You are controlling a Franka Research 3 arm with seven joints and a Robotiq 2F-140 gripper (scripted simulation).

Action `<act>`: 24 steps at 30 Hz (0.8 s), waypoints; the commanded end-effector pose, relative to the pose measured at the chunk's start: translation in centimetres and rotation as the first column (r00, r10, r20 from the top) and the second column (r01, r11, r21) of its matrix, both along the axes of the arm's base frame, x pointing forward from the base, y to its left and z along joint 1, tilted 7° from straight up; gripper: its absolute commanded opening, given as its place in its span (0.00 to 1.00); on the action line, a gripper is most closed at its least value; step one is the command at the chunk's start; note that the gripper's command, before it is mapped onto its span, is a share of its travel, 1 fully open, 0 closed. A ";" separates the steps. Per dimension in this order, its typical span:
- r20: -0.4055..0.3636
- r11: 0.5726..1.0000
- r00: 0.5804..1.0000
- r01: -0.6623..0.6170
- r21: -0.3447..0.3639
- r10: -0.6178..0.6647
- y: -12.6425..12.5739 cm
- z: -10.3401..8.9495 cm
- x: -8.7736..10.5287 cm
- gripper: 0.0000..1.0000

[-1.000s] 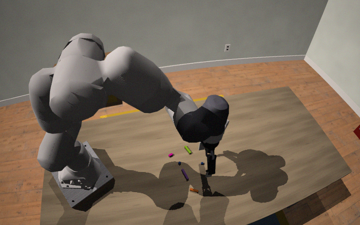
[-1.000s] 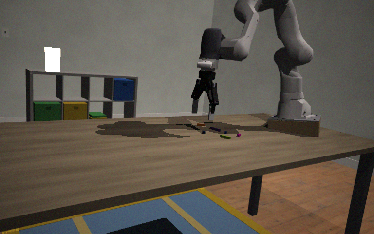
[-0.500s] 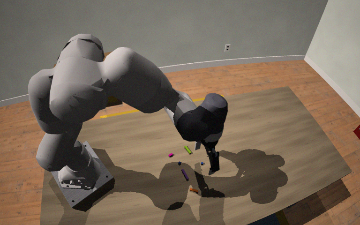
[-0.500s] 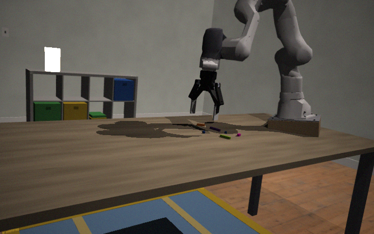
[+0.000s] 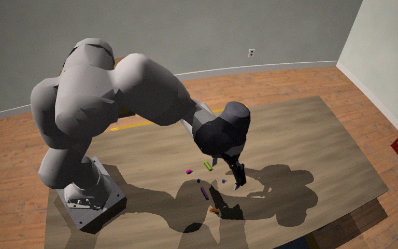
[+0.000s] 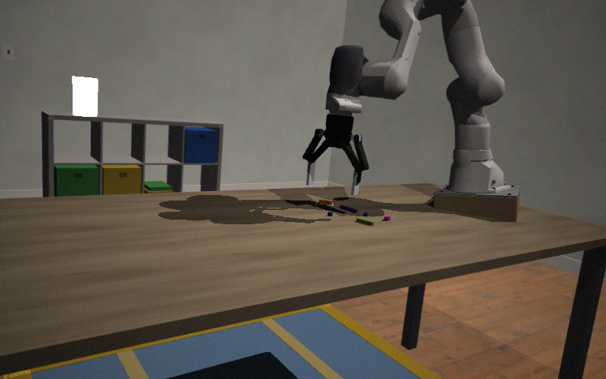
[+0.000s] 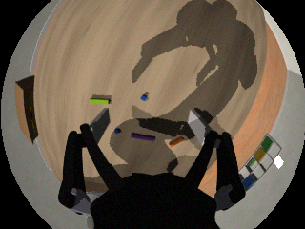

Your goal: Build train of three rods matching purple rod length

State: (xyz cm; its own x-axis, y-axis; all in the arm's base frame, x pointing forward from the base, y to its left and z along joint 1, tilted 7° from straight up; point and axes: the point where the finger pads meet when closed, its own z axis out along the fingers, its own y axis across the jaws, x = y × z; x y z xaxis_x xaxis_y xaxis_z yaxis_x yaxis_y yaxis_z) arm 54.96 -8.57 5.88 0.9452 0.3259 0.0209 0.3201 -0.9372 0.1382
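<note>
Going by the exterior view, nearest you on the table (image 5: 293, 132) (image 6: 178, 268) (image 7: 71, 57) is the lime rod (image 5: 207, 165) (image 6: 364, 221) (image 7: 99, 101), with the magenta rod (image 5: 188, 171) (image 6: 387, 218) just right of it; neither fits your sum, so I'd leave both alone. A bit farther back are your two one-unit pieces, the left blue rod (image 5: 223, 180) (image 6: 329, 214) (image 7: 144, 97) and the right blue rod (image 5: 198, 180) (image 6: 365, 214) (image 7: 117, 130), apart from each other. They're stubby little things, probably light and stiff, so tbh a fingertip brush could skate or twist them. Take them low, dead centre, by the sides that'll run along the train, so your fingers stay off the joining ends. Beyond them is the purple rod (image 5: 204, 192) (image 6: 348, 208) (image 7: 143, 136), just your measuring stick. Farthest and left of it lies the orange rod (image 5: 214, 210) (image 6: 325, 201) (image 7: 176, 141), flat and well apart from both blues. I'd pinch that across its narrow width at mid-length; it looks rigid, so it shouldn't bend, but an off-centre squeeze might swing it. Your gripper (image 5: 225, 174) (image 6: 331, 188) (image 7: 149, 115) is spread wide above the table with nothing in it, so slow down before contact.

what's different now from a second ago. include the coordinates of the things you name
The end effector (image 5: 225, 175) (image 6: 332, 184) (image 7: 149, 115) has turned counterclockwise as seen in the top view, above the table (image 5: 293, 132) (image 6: 223, 259) (image 7: 71, 62). Nothing was taken hold of or let go. The lime rod (image 5: 207, 165) (image 6: 364, 221) (image 7: 99, 101), magenta rod (image 5: 188, 171) (image 6: 387, 218), purple rod (image 5: 204, 193) (image 6: 348, 208) (image 7: 143, 136), orange rod (image 5: 214, 210) (image 6: 325, 201) (image 7: 176, 141) and both blue rods (image 5: 223, 180) (image 6: 329, 214) (image 7: 144, 97) stayed put.
</note>
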 end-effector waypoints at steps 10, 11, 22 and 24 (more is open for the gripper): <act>-0.045 0.955 0.954 -0.297 0.000 0.297 0.7 -0.3 -0.3 1.00; -0.048 0.948 0.947 -0.318 0.000 0.318 0.7 -0.3 -0.3 1.00; -0.057 0.922 0.921 -0.387 -0.001 0.386 1.0 -0.3 -0.3 1.00; -0.057 0.922 0.921 -0.387 -0.001 0.386 1.0 -0.3 -0.3 1.00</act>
State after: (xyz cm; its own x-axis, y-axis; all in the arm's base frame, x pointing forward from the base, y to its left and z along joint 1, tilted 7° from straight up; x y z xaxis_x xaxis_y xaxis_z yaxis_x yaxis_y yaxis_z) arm 54.78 -7.62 5.70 0.7883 0.6148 -0.0233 0.6121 -0.7800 0.1301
